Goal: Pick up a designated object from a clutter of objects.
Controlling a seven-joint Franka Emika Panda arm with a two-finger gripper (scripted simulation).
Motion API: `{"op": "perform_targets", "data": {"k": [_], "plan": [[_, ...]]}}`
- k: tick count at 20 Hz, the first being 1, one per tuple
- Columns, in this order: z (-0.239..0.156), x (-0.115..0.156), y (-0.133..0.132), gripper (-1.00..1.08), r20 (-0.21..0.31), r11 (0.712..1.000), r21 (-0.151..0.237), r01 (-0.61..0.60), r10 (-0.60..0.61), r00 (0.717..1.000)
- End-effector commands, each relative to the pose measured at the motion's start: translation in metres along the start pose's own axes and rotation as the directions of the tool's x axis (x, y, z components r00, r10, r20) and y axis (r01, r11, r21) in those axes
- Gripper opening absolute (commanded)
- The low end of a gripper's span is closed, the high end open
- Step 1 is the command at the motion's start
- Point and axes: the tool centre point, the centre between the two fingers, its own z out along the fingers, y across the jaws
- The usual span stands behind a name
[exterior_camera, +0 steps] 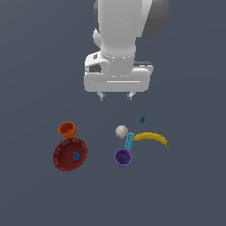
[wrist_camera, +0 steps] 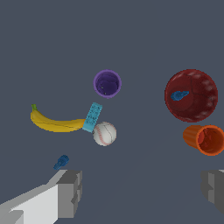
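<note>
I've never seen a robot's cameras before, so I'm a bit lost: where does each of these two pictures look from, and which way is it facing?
Exterior view: off the arm, looking down past the white arm and gripper at items on the grey floor.
Wrist view: mounted on the wrist, looking down between two wide-apart grey fingers.
Both show: orange-red cup, dark red bowl, purple cup, banana, white ball.

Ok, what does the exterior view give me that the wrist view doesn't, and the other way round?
Only the exterior view shows the arm's white body above the gripper, hanging open over the floor. Only the wrist view shows the fingers close up. Both show the orange-red cup beside the dark red bowl, the purple cup, banana and blue brick.
</note>
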Motion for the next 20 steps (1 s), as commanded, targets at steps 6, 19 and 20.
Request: {"op": "perform_targets", "data": {"k": [6, 19, 20], "plan": [[0.001, 0.002, 0.005, 0.28, 0.003, 1.000, 0.007, -0.003, 0.003, 1.000], [0.014, 0.006, 0.021, 0.28, 0.023, 0.998, -0.027, 0.063, -0.062, 0.998], [0.017, 0.007, 0.024, 0.28, 0.028, 0.996, -0.034, 0.077, -0.076, 0.997]]}}
